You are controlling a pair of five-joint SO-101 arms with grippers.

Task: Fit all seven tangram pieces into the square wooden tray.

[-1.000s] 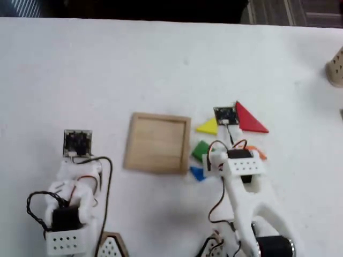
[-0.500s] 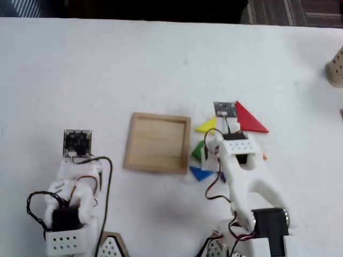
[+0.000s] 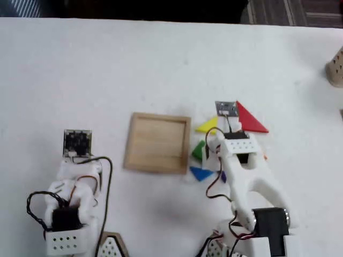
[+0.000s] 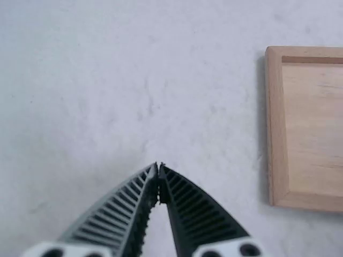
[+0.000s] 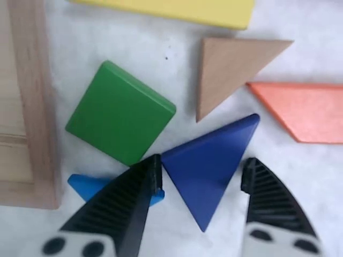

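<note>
High view: square wooden tray (image 3: 158, 142) at frame centre on the table (image 3: 161, 64). Pieces cluster just right of it: square piece (image 3: 199, 150) beside its right edge, small triangle (image 3: 200, 173) off its lower right corner, triangle piece (image 3: 208, 126) off its upper right corner, large triangle (image 3: 250, 120) further right. Right arm (image 3: 247, 179) overlies the cluster from lower right; left arm (image 3: 72, 198) lower left, apart from the tray. Right wrist view: medium triangle (image 5: 211, 158) between the right gripper's (image 5: 201, 170) fingers; parallelogram (image 5: 300, 110) just beside a second small triangle (image 5: 230, 64).

Bright, even light from above washes the white desk (image 3: 161, 64) nearly featureless, leaving only faint, soft shadows beside the wooden tray (image 3: 157, 142), while the room (image 3: 134, 8) beyond the far edge is dark.
</note>
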